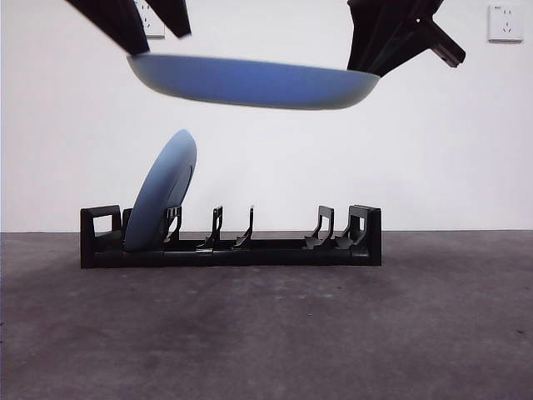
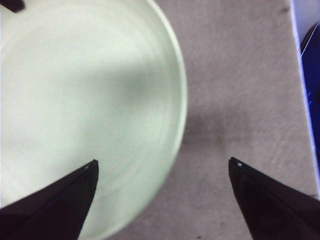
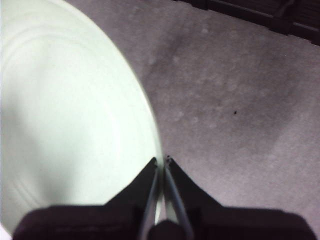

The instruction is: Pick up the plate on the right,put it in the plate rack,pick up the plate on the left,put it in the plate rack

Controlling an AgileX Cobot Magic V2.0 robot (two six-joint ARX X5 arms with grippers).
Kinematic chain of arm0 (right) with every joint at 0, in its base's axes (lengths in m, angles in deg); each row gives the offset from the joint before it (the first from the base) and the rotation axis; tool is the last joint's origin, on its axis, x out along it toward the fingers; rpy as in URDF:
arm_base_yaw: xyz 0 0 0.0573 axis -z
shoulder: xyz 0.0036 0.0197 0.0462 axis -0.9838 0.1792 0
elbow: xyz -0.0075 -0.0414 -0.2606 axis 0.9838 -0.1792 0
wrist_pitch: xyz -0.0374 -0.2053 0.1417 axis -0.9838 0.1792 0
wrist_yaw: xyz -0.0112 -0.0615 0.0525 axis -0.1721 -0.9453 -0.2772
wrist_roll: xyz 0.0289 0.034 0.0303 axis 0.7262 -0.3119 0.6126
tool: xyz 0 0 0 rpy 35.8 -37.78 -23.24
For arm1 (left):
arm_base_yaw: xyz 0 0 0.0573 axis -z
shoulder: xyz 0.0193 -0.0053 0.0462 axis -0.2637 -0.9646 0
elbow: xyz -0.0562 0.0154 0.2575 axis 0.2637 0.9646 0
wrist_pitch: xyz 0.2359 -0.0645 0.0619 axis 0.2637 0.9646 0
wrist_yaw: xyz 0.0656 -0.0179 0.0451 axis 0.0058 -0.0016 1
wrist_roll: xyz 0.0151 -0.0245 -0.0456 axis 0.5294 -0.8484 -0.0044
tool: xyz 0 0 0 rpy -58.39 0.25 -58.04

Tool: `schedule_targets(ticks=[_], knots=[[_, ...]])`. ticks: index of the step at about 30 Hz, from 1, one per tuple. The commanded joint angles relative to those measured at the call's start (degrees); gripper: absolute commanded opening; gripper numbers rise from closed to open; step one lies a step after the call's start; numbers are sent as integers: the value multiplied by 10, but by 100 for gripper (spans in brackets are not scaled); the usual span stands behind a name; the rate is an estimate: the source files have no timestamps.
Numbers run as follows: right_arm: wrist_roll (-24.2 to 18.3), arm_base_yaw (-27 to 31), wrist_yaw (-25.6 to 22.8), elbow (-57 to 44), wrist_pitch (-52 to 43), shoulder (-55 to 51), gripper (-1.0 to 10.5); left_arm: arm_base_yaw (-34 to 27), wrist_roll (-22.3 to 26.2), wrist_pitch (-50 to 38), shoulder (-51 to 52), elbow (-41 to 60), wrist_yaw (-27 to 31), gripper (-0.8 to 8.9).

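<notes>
Front view showed a blue plate (image 1: 254,81) held level high above the tabletop (image 1: 266,333), well clear of the plate rack (image 1: 231,242) below it. The right tool (image 3: 163,161) was clamped on this plate's rim, its two jaws pressed together with the thin edge between them; in the front view it came down from the upper right corner onto the plate's right edge. The left tool (image 2: 162,165) stood with its jaws wide apart, one jaw over the plate's face and the other over bare tabletop, gripping nothing; in the front view it sat at the plate's left edge. In both wrist views the plate looked pale and washed out. The black rack stood on the tabletop with a second blue plate (image 1: 161,192) leaning in its leftmost slot, tilted to the right. The rack's other slots showed only their upright dividers.
</notes>
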Motion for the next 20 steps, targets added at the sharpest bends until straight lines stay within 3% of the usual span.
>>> schedule_targets(ticks=[1, 3, 7, 20], knots=[[-4, -2, 11, -2, 3, -6, -12, 1, 21, -10, -12, 1, 25, 433], [-5, -2, 13, -2, 9, -7, -12, 1, 21, -12, -18, 1, 33, 383], [-4, -2, 20, -2, 8, -7, -12, 1, 21, -6, -18, 1, 28, 164], [-4, -2, 63, 3, 6, -19, -12, 1, 20, 29, -18, 1, -2, 152]])
